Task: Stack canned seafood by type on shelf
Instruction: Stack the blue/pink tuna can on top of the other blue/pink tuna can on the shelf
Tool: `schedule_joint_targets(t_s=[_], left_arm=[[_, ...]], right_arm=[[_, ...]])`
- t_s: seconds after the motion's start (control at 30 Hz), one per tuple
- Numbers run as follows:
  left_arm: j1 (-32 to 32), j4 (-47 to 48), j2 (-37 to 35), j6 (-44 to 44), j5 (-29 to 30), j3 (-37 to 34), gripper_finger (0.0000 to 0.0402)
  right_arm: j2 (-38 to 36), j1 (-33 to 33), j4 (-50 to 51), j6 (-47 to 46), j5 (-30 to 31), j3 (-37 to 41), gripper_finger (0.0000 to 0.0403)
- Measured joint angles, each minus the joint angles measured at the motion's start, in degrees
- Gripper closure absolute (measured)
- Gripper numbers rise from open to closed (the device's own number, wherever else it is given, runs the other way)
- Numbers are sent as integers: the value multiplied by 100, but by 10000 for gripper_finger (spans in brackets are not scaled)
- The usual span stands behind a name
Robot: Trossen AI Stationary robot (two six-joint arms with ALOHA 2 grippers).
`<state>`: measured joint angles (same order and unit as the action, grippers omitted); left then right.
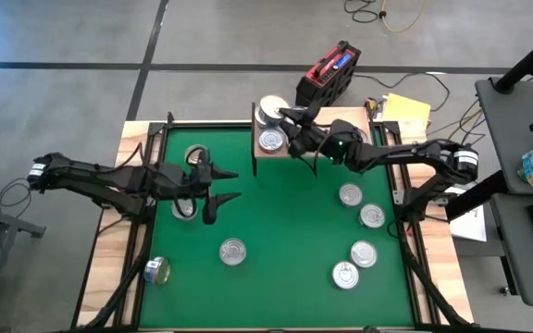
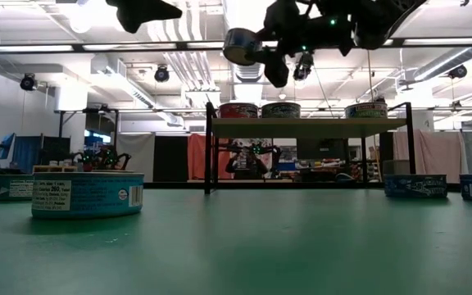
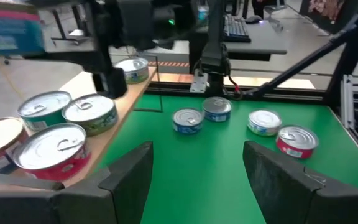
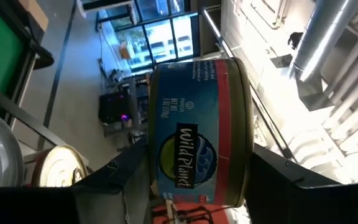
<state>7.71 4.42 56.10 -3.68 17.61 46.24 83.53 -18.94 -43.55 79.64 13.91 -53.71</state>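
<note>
The shelf (image 1: 259,159), a small light-wood board on black legs, stands at the mat's far middle with several cans on it (image 3: 91,113). My right gripper (image 1: 283,115) reaches in from the right and is shut on a blue-and-red labelled can (image 4: 197,130), held above the shelf's far left part (image 2: 240,47). My left gripper (image 1: 231,185) hovers open above the mat's left half with nothing between its fingers (image 3: 129,177). More cans sit on the green mat (image 1: 233,251), (image 1: 351,194), and one lies on its side (image 1: 158,270). My right gripper pinches the can between its two fingers (image 4: 120,174), which lie against its two flat ends, so the labelled wall (image 4: 185,155) faces the wrist. The fingers come roughly level from the table's right side. The can hangs clear above the shelf, lid up and slightly tilted.
Several cans lie on the mat's right half (image 1: 364,253) and two under my left arm (image 1: 195,155). A red-and-black box (image 1: 333,72) and yellow paper (image 1: 405,109) lie beyond the shelf. A wooden border (image 1: 109,268) frames the mat.
</note>
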Motion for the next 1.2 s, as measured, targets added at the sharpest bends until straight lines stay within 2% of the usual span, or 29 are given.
schedule_joint_targets(t_s=[0.17,0.33,0.53,0.77,1.0,1.2], left_arm=[[52,300,9,-78,-5,0,169],[52,379,90,-163,-4,-2,169],[50,370,154,-137,0,-2,169],[50,372,157,-133,1,-2,169],[48,370,157,-107,4,-2,169],[46,372,157,-105,4,-21,169]], right_arm=[[2,-248,232,-458,-374,0,212],[24,-275,769,-790,-446,-46,204],[24,-275,1605,-675,-433,-341,213],[29,-275,2364,-662,-426,-718,202],[269,-325,3091,-659,-337,-1156,212],[578,-371,3186,-660,-76,-1500,199]])
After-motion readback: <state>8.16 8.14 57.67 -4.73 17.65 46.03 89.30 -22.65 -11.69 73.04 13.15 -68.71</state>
